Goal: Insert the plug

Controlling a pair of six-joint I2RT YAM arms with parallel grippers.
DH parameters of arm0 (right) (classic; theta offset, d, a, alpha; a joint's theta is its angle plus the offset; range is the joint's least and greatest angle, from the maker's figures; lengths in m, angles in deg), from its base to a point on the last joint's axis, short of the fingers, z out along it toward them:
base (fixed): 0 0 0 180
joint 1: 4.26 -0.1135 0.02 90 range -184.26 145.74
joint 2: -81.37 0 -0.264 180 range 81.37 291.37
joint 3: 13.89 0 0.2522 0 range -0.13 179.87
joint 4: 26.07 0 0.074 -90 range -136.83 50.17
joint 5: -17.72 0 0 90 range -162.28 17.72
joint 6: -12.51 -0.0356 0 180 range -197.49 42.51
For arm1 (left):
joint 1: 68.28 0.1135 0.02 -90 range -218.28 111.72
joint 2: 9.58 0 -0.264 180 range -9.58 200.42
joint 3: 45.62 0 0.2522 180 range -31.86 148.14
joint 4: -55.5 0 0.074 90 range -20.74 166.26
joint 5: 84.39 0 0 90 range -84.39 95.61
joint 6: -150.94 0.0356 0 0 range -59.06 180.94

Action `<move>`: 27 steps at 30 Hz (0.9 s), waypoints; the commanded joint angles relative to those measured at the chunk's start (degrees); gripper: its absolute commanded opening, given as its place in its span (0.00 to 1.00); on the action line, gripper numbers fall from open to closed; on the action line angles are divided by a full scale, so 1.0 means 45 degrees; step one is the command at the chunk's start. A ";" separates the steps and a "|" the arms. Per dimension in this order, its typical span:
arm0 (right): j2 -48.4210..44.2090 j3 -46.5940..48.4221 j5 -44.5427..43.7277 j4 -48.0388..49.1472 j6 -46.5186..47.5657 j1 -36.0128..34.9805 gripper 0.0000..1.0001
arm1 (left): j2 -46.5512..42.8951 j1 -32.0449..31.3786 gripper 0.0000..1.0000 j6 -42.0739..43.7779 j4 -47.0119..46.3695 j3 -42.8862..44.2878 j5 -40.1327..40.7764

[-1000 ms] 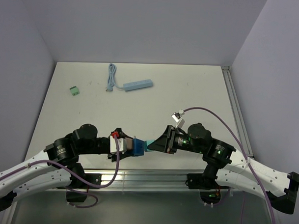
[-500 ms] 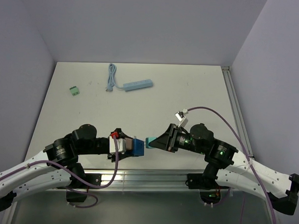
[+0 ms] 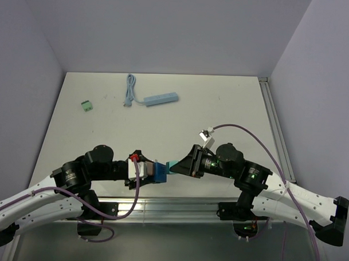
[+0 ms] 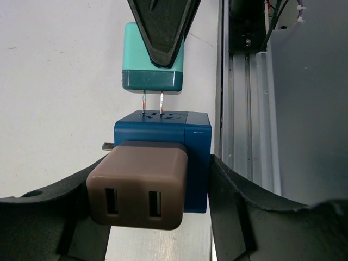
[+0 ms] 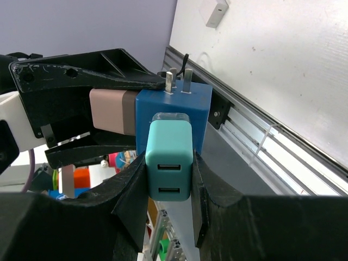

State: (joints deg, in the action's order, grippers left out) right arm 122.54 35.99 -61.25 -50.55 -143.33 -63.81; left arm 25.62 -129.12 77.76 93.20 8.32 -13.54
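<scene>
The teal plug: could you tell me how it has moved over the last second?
The right gripper pulled the teal plug rightward off the blue adapter, then returned it; its prongs now meet the slots. The left gripper kept holding the adapter.

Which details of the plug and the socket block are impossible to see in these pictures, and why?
- Left wrist view: the prongs of the teal plug reach the blue socket block, whose top edge hides whether the tips are inside.
- Right wrist view: the plug's own body hides its prongs.
- Top view: the right gripper covers most of the plug, and the joint is too small to judge.
</scene>
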 commanded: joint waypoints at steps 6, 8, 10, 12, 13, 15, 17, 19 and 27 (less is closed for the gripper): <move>-0.0183 0.0431 0.0089 0.0117 -0.0211 -0.0263 0.00 | -0.0342 -0.0035 0.00 0.0052 -0.1571 0.0269 0.0019; -0.0358 0.0353 0.0011 0.0058 -0.0289 -0.0282 0.00 | -0.0303 -0.0035 0.00 0.0071 -0.1552 0.0269 0.0038; -0.0495 0.0313 -0.0009 -0.0019 -0.0290 -0.0282 0.00 | -0.0303 -0.0035 0.01 0.0090 -0.1532 0.0289 0.0058; -0.0535 0.0275 0.0010 -0.0020 -0.0348 -0.0282 0.00 | -0.0283 -0.0035 0.00 0.0110 -0.1571 0.0289 0.0078; -0.0574 0.0236 0.0011 -0.0001 -0.0348 -0.0282 0.00 | -0.0322 -0.0035 0.01 0.0110 -0.1590 0.0289 0.0078; -0.0594 0.0216 -0.0009 0.0000 -0.0368 -0.0282 0.00 | -0.0323 -0.0035 0.00 0.0110 -0.1571 0.0289 0.0058; -0.0594 0.0216 -0.0067 -0.0059 -0.0349 -0.0282 0.00 | -0.0283 -0.0035 0.01 0.0110 -0.1552 0.0308 0.0039; -0.0555 0.0216 -0.0204 -0.0118 -0.0329 -0.0282 0.00 | -0.0341 -0.0035 0.00 0.0091 -0.1590 0.0309 -0.0001; -0.0047 0.0450 -0.0985 -0.0450 -0.0173 -0.0302 0.00 | -0.0498 -0.0035 0.00 0.0071 -0.1649 0.0191 -0.0313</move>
State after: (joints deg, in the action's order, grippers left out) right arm 121.47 36.09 -62.50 -51.64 -144.64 -64.67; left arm 24.72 -129.12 77.78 91.78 8.19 -13.37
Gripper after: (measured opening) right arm 0.376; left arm 0.641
